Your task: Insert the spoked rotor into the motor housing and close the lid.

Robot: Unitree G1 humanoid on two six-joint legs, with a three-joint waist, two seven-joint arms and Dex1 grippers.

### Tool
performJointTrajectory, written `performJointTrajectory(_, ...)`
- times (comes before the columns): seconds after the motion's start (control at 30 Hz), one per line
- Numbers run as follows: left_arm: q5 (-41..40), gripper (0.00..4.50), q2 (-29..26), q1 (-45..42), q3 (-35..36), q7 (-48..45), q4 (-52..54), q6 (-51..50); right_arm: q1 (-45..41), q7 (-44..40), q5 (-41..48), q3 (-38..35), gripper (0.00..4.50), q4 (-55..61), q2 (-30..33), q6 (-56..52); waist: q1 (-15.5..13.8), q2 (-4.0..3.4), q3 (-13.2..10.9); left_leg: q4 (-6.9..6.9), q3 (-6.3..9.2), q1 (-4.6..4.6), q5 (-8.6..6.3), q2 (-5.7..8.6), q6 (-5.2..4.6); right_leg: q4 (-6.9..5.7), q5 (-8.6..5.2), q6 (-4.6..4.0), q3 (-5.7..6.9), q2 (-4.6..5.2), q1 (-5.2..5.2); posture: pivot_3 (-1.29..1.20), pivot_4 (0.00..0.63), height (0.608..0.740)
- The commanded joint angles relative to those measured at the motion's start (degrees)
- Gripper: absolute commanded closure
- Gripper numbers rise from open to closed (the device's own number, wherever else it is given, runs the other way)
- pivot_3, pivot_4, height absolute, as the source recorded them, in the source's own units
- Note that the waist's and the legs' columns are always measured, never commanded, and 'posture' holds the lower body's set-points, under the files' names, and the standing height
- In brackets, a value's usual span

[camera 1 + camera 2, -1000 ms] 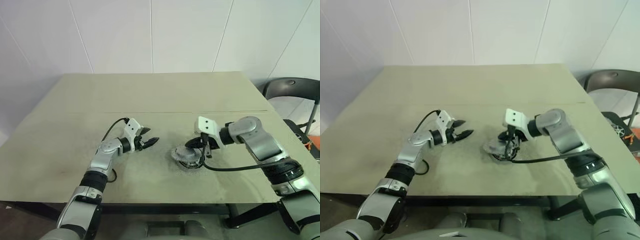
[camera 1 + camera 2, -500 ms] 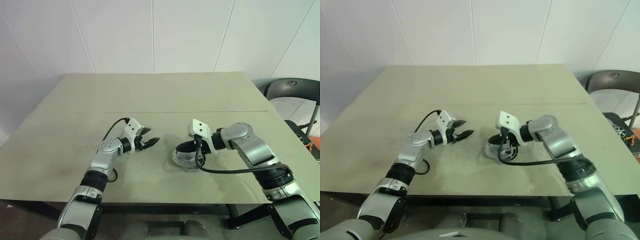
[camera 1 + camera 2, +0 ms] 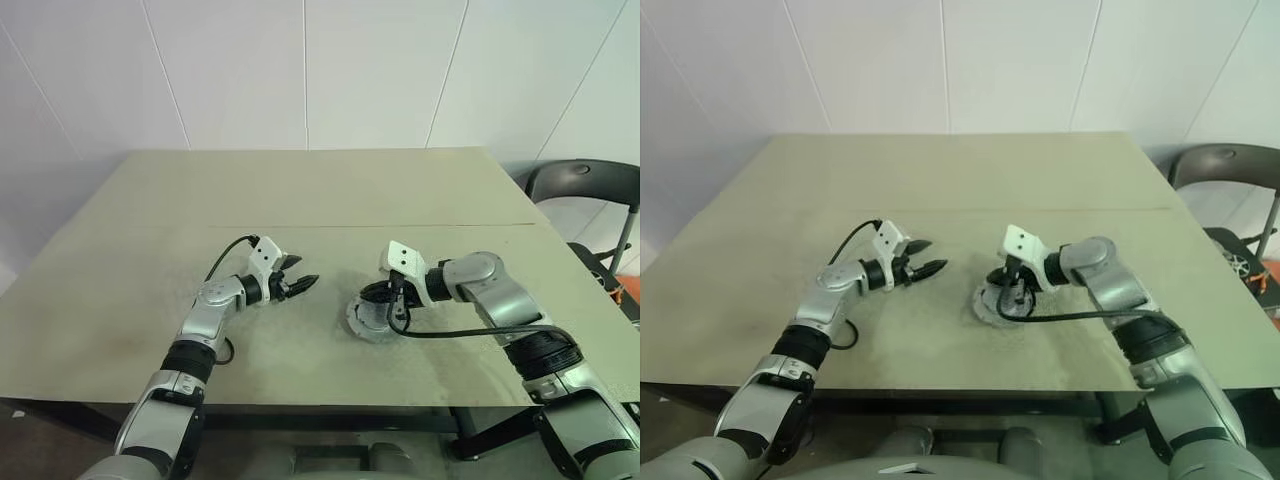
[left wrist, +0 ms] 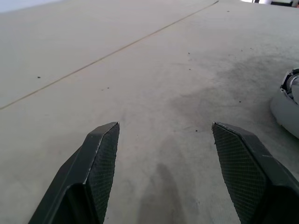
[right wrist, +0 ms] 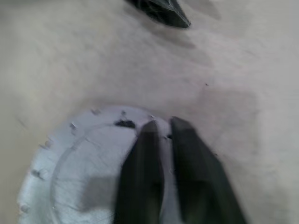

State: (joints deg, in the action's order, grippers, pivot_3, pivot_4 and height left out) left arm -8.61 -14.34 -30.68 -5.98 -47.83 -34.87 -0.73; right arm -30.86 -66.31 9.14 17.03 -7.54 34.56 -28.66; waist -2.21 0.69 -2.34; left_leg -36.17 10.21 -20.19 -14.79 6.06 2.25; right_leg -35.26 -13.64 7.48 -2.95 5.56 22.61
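right gripper (image 5: 161, 128): fingers nearly together over motor housing (image 3: 367, 318) lid | left gripper (image 4: 163, 135): apart, empty | risk: lid seats crooked, puck slides

The table (image 3: 300, 190) is dull olive-beige, crossed by one thin dark seam line, with a darker smudged patch beside the housing (image 3: 366, 318). The housing is pale silver-grey, its flat top marked by small dark notches round the rim. The left gripper (image 3: 303, 284) has black fingers (image 4: 100, 163) with a fine cross-hatched pad texture, on a white and silver wrist. The right gripper (image 5: 161, 128) has black fingers on a white and silver wrist, trailing a black cable. The wall is white, with thin grey panel lines. The chair (image 3: 580, 180) is dark grey.
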Motion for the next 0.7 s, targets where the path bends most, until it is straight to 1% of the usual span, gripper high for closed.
performJointTrajectory(0.03, 0.32, 1.13, -0.18, -2.00, 0.48, -0.17, 0.54, 1.19, -0.10, -1.92, 3.27, -1.48, 2.90, 3.54, -0.21, -2.28, 0.01, 0.00, 0.00, 0.00, 0.00, -0.10, 0.00, 0.00, 0.00, -0.01, 0.07, -0.10, 0.00, 0.00, 0.10, 0.00, 0.000, 0.740)
performJointTrajectory(0.1, 0.36, 1.13, -0.15, -2.13, 0.60, -0.12, 0.33, 1.32, -0.09, -1.65, 3.37, -1.42, 2.12, 3.33, -0.21, -2.91, 0.03, -0.01, -0.01, 0.02, -0.02, -0.19, 0.00, 0.01, 0.00, 0.00, 0.11, -0.05, 0.00, 0.00, 0.20, 0.00, 0.000, 0.740)
performJointTrajectory(0.13, 0.39, 1.13, -0.13, -2.17, 0.65, -0.10, 0.24, 1.39, -0.07, -1.51, 3.62, -1.58, 1.83, 3.25, -0.39, -3.14, 0.03, -0.01, -0.01, 0.02, -0.02, -0.19, 0.00, 0.01, 0.00, 0.01, 0.11, -0.05, -0.01, 0.00, 0.20, 0.00, 0.000, 0.740)
performJointTrajectory(0.2, 0.45, 1.13, -0.06, -2.23, 0.69, -0.12, 0.11, 1.49, 0.06, -0.60, 3.99, -1.95, 1.09, 3.14, -0.90, -3.95, 0.01, -0.01, -0.01, 0.02, -0.03, -0.19, 0.00, 0.01, 0.00, 0.00, 0.11, -0.05, -0.01, 0.00, 0.19, 0.00, 0.000, 0.740)
performJointTrajectory(0.3, 0.47, 1.13, 0.15, -2.23, 0.61, -0.22, 0.07, 1.52, 1.37, 1.06, 2.06, -0.80, 0.05, 1.63, -0.45, -4.01, 0.00, -0.01, -0.01, 0.01, -0.03, -0.18, 0.00, 0.01, 0.00, -0.01, 0.11, -0.04, -0.01, 0.00, 0.18, 0.00, 0.000, 0.740)
performJointTrajectory(0.4, 0.54, 1.13, 0.27, -2.19, 0.54, -0.34, 0.07, 1.55, 3.36, 1.81, 0.30, 0.48, 0.02, 1.00, 0.59, -3.61, -0.05, -0.02, -0.01, 0.00, -0.04, -0.19, 0.00, 0.02, 0.00, 0.01, 0.11, -0.04, -0.01, 0.00, 0.16, 0.00, 0.000, 0.740)
performJointTrajectory(0.57, 0.84, 1.13, 0.52, -2.18, 0.40, -0.40, -0.27, 1.85, 6.29, -0.40, 3.67, -0.85, 0.02, 4.60, 1.77, -6.21, -0.25, 0.00, 0.00, -0.02, -0.02, -0.16, 0.00, 0.02, 0.00, 0.05, 0.08, 0.01, 0.00, 0.01, 0.08, 0.00, 0.000, 0.740)
performJointTrajectory(0.67, 1.00, 1.13, 0.74, -1.97, 0.24, -0.32, -0.13, 1.92, 7.00, 0.88, 1.82, -0.24, 0.02, 2.65, 2.15, -5.59, -0.20, 0.00, 0.00, 0.01, -0.01, -0.17, -0.01, 0.04, -0.01, 0.11, 0.02, 0.10, 0.00, 0.03, 0.08, 0.00, 0.000, 0.740)
performJointTrajectory(0.7, 1.04, 1.13, 0.80, -1.93, 0.22, -0.28, -0.14, 1.95, 7.32, 0.82, 1.67, -0.20, 0.15, 2.28, 2.22, -5.16, -0.24, 0.00, 0.00, 0.02, -0.01, -0.16, -0.02, 0.04, -0.03, 0.11, 0.07, 0.01, 0.00, 0.04, 0.07, 0.00, 0.000, 0.740)
